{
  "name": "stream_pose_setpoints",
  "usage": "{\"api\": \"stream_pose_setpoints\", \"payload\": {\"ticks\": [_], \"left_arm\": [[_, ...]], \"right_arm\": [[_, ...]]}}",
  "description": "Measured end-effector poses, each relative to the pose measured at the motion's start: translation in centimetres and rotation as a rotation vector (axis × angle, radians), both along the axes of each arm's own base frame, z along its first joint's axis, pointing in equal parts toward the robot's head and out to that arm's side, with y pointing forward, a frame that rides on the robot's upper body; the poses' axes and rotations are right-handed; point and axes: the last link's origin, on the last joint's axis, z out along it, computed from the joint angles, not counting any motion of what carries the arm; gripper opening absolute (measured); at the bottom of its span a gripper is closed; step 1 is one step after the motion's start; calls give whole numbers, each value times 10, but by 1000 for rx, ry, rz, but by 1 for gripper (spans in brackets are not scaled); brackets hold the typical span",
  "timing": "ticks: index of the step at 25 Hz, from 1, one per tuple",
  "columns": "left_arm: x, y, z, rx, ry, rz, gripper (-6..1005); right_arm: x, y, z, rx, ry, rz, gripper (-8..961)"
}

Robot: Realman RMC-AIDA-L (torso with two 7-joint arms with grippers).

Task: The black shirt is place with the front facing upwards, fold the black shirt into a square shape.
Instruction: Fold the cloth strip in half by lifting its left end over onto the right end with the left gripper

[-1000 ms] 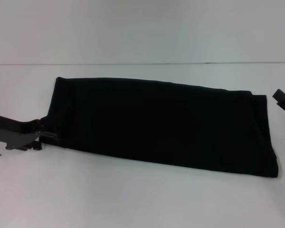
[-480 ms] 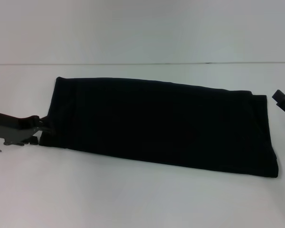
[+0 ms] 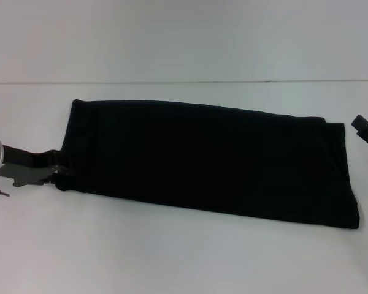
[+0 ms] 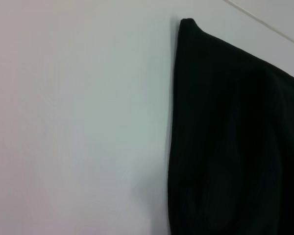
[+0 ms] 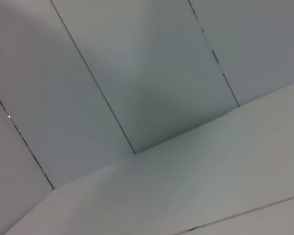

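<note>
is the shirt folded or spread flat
Folded, not yet square: the shirt lies as a long narrow band, no sleeves or lettering showing. The left gripper is at its left end.

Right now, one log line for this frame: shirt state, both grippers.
black shirt: folded into long strip, flat on table | left gripper: at strip's left near corner | right gripper: parked off right end, clear of fabric

Folded into a long band, large black fabric shirt [image 3: 208, 160] showed no lettering or neck label. Left gripper [image 3: 56, 176] fingertips lost against dark cloth at near corner. Right gripper [image 3: 367, 128] cut off by head view's edge.
</note>
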Motion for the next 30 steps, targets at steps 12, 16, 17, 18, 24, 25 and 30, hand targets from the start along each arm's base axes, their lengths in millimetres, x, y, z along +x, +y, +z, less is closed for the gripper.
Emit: {"api": "stream_pose_setpoints", "payload": {"ticks": [12,16,17,18,24,25,30], "left_arm": [[8,3,2,41,-70,-47,185],[16,4,0,33,-99,-71,102],[18,5,0,35,-113,-77,81],[20,6,0,39,-126,-84,60],[17,5,3,55,-128,-93,66],[14,4,4,62,-126,-87,68],[6,-1,18,91,-111,-79,73]], "right_arm": [[2,-2,0,3,8,-9,885],[2,-2,-1,2,10,-11,885],[2,-2,-1,3,11,-11,885],[2,-2,-1,3,11,-11,885],[2,-2,-1,2,11,-14,885],[2,-2,-1,2,11,-14,885],[1,-1,-2,1,10,-11,885]]}}
